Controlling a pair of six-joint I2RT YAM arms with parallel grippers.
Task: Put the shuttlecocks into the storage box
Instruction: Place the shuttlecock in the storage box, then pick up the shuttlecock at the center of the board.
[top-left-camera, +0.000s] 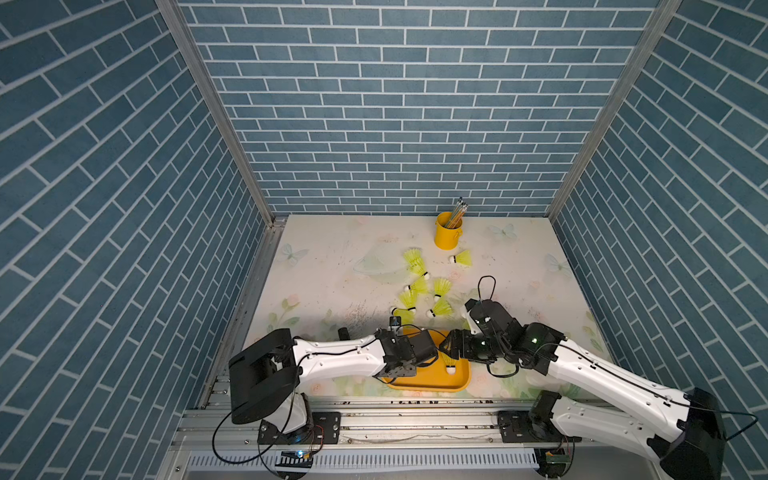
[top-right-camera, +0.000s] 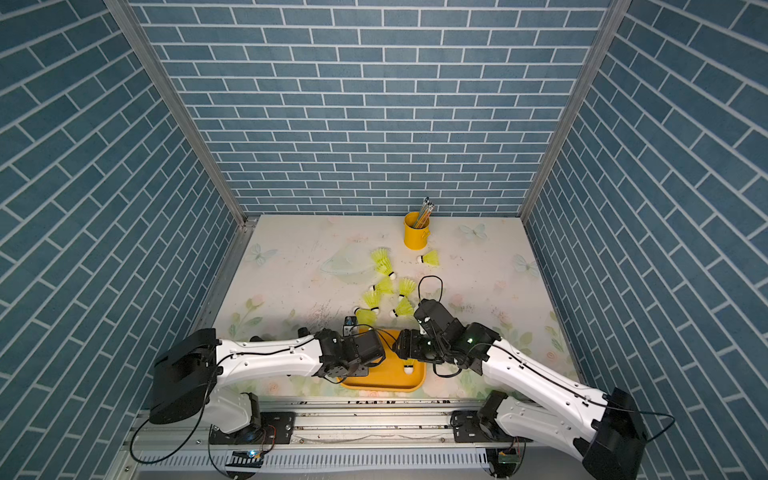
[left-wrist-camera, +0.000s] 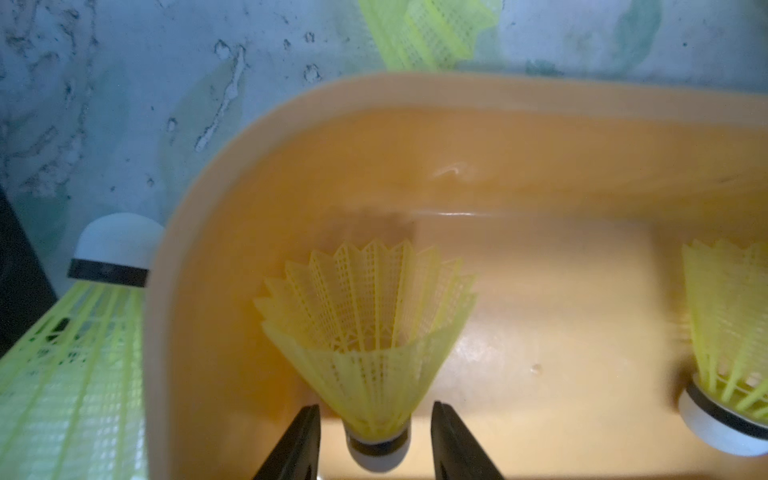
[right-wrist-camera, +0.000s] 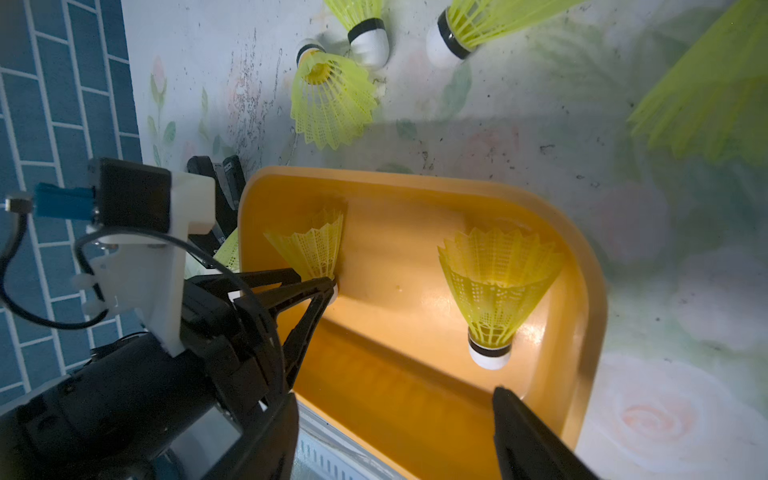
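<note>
Two shuttlecocks (right-wrist-camera: 496, 291) are lying on their sides in the storage box (right-wrist-camera: 582, 291). The left gripper (left-wrist-camera: 376, 407) is flanking one, jaws narrowly parted. The right gripper (right-wrist-camera: 395, 395) is hovering wide-jawed and empty. Rising straight up should avoid disturbing it.

No legible text, label or number anywhere.
</note>
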